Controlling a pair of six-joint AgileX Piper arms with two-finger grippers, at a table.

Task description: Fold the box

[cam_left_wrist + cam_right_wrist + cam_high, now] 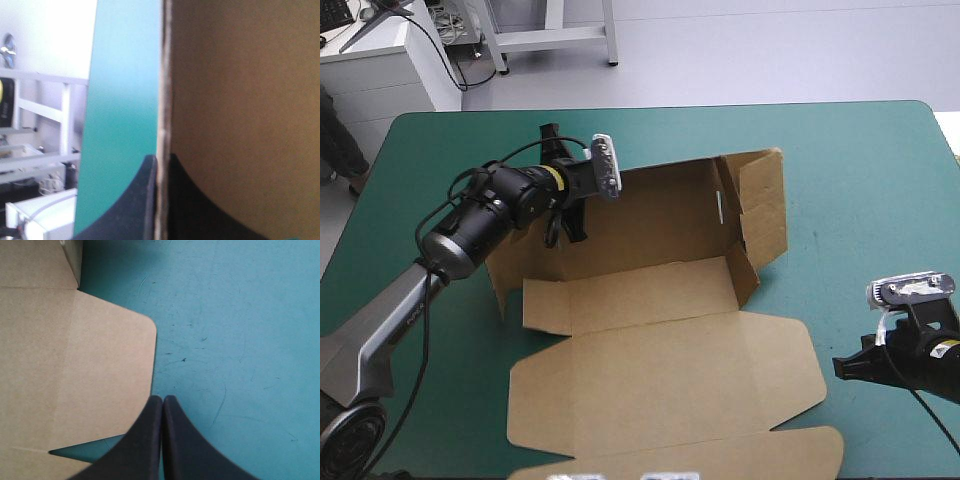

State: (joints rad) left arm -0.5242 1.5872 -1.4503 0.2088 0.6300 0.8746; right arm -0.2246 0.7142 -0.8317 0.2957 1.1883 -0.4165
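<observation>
The brown box (pixel 650 300) lies mid-table as an open tray, with its back and right walls raised and its lid (pixel 670 385) flat toward the near edge. My left gripper (pixel 563 222) is at the box's back left corner, shut on the raised wall. In the left wrist view the board's edge (pixel 161 100) runs between my left gripper's (pixel 161 162) black fingers. My right gripper (pixel 842 366) hovers well above the cover just right of the lid, shut and holding nothing. In the right wrist view my right gripper (pixel 163 399) points past the lid's rounded corner (pixel 100 365).
The teal-green cover (pixel 860 170) stretches wide to the right of the box and behind it. The lid's front flap (pixel 720 455) reaches close to the table's near edge.
</observation>
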